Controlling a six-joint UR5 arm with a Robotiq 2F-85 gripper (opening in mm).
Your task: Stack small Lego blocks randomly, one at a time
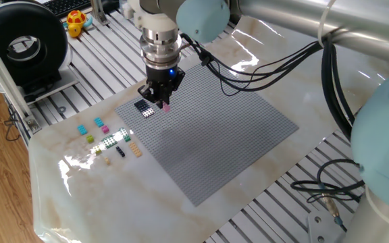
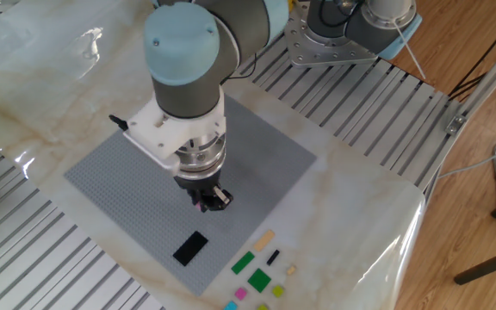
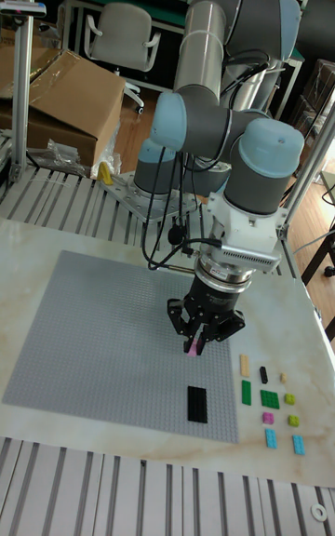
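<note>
Gripper pointing straight down over the grey baseplate, fingers closed on a small pink brick. Pink brick clamped between the fingertips with its long axis roughly vertical, lower end sticking out below them toward the plate; same brick seen as a pink sliver at the fingertips in one fixed view and in the other fixed view. The brick hangs clear of the studs. Gripper positioned near one edge of the baseplate, just beside a flat black plate lying on the grey studs. In the tall fixed view, that black plate lying below the gripper with its long axis running toward the camera, near the plate's front right corner. Same black plate lying flat and slanted in the other fixed view, near the gripper and close to the baseplate edge. Loose small Lego blocks scattered on the marble tabletop just beside the baseplate: tan, black, green, yellow-green, pink and cyan pieces, lying flat and apart from one another, most with long axes roughly parallel. Same cluster on the marble in one fixed view, well apart from the gripper, and at the lower edge of the other fixed view.
</note>
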